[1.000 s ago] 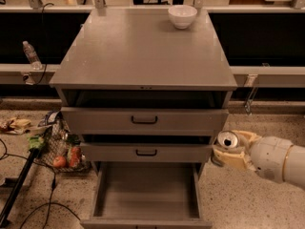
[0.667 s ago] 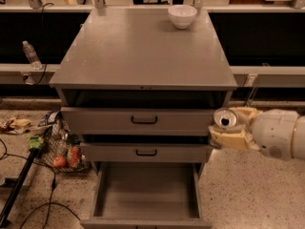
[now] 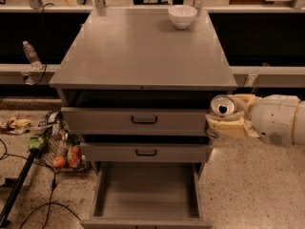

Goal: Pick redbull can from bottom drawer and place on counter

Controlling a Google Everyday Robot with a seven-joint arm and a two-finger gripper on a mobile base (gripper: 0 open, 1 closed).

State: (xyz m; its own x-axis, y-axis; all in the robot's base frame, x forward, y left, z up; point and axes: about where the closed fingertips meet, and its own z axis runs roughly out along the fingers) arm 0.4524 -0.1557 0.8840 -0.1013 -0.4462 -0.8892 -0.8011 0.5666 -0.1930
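My gripper (image 3: 227,114) is shut on the redbull can (image 3: 222,106), a slim can with a silver top and pull tab. It holds the can upright in the air at the right front corner of the cabinet, level with the top drawer and just below the counter's edge. The counter (image 3: 138,51) is the flat grey cabinet top. The bottom drawer (image 3: 145,194) is pulled open below and its grey floor shows nothing in it.
A white bowl (image 3: 182,16) stands at the back right of the counter. The two upper drawers with black handles (image 3: 144,120) are shut. A clear water bottle (image 3: 31,54) stands on the ledge at left. A wire basket of food (image 3: 59,149) and cables lie on the floor at left.
My gripper has risen with the can from beside the middle drawer to beside the top drawer, near the counter's edge.
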